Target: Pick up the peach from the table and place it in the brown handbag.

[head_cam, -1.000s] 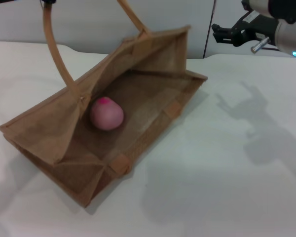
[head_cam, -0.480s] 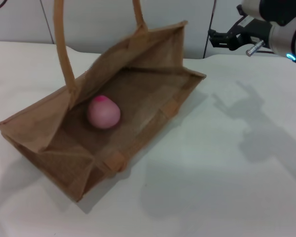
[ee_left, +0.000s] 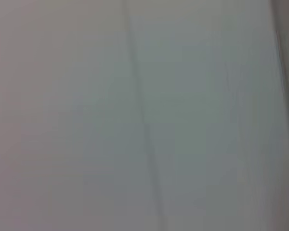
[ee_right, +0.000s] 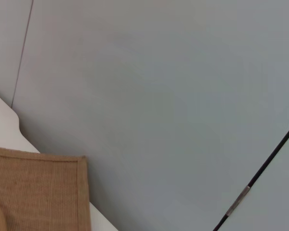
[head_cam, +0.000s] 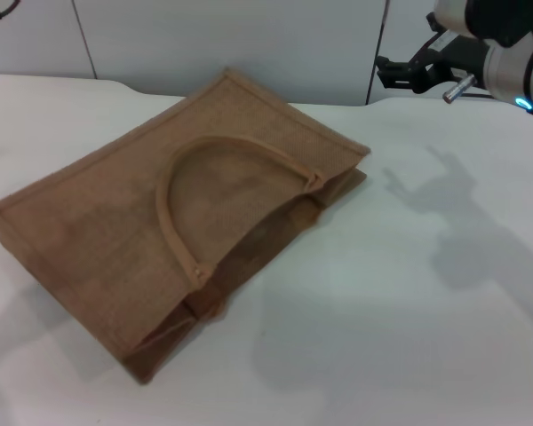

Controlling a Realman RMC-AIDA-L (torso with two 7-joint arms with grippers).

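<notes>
The brown handbag lies flat on the white table, its upper side folded down over the opening and one loop handle resting on top. The peach is hidden; I see it in no view. My right gripper hangs high at the far right, well clear of the bag, open and holding nothing. A corner of the handbag shows in the right wrist view. My left gripper is out of view, and the left wrist view shows only a grey wall.
A grey panelled wall runs behind the table's far edge. The right arm's shadow falls on bare tabletop to the right of the bag.
The bag's raised side and handle have dropped, so the bag has gone from held open to flat, covering the peach. The right gripper has barely moved.
</notes>
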